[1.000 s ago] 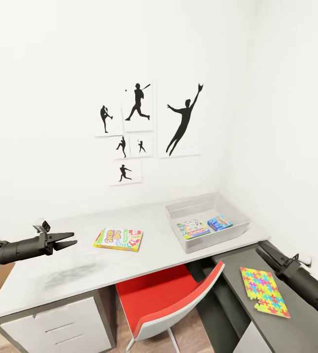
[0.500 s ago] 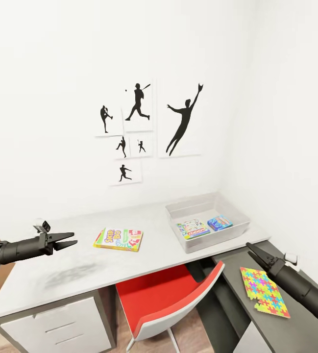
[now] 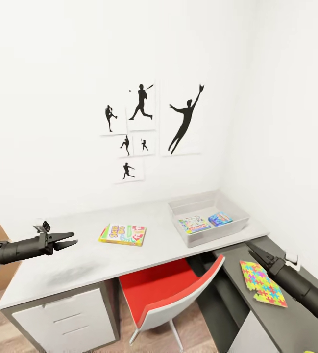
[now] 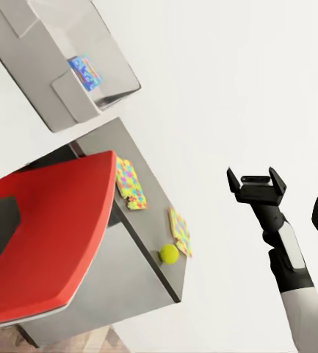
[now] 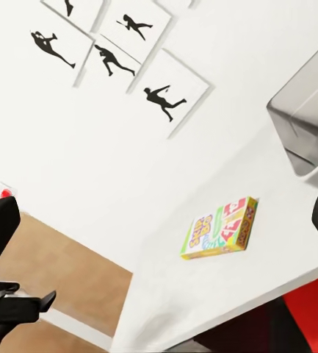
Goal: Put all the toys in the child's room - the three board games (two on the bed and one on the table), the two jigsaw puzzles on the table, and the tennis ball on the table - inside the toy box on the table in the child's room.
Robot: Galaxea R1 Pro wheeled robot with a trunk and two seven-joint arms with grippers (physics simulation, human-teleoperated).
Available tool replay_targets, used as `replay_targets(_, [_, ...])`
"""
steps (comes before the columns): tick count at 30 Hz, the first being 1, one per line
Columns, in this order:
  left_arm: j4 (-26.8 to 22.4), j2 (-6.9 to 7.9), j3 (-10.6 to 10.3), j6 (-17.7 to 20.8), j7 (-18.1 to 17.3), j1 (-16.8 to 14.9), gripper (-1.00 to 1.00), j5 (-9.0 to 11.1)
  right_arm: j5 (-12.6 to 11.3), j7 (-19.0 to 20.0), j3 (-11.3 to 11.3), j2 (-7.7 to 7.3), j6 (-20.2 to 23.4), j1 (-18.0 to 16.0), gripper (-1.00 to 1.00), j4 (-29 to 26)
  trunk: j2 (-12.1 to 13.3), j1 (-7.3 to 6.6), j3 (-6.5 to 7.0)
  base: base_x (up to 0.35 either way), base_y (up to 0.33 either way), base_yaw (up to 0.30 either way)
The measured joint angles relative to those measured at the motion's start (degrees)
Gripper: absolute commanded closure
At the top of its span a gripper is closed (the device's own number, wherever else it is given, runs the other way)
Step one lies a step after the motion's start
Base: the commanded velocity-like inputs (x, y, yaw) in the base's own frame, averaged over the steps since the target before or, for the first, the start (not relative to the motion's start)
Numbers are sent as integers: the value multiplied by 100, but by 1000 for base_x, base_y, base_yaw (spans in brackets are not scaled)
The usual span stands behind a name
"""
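Note:
The yellow-green Skip-Bo board game [image 3: 123,234] [image 5: 221,228] lies flat on the pale table [image 3: 80,267]. At the table's right end stands the grey toy box [image 3: 237,228] [image 4: 34,44]. It holds a white-and-green board game [image 3: 194,225] and a small blue one [image 3: 220,218] [image 4: 85,71]. One jigsaw puzzle [image 3: 262,283] [image 4: 131,183] lies on the lower dark grey top, with a second puzzle [image 4: 178,230] and the tennis ball [image 4: 169,254] further along it. My left gripper [image 3: 68,240] hovers open and empty over the table's left part. My right gripper [image 3: 251,248] [image 4: 255,180] is open just above the near puzzle's far end.
A red-seated chair [image 3: 168,294] is tucked between the table and the dark cabinet [image 3: 276,323]. White drawers [image 3: 65,323] sit under the table's left end. Black silhouette pictures [image 3: 144,127] hang on the white wall; another wall closes the right side.
The right arm shifted slightly left, and its gripper still sits over the puzzle's far end. The head view drew back and shifted slightly. The left arm held still.

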Motion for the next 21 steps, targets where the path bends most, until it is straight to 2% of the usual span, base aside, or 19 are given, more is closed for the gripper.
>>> replay_targets(10, [0,5,0,-5,0,0,-100,-1,-1,4,3,-1,-7,0,-100,-5,0,-1,0,-176,90,0])
replay_targets(21, [-1,7,1,-6,-1,0,-100,-7,-2,18,1,-1,0,0,-100,-1,0,-1,0,-145,225,0])
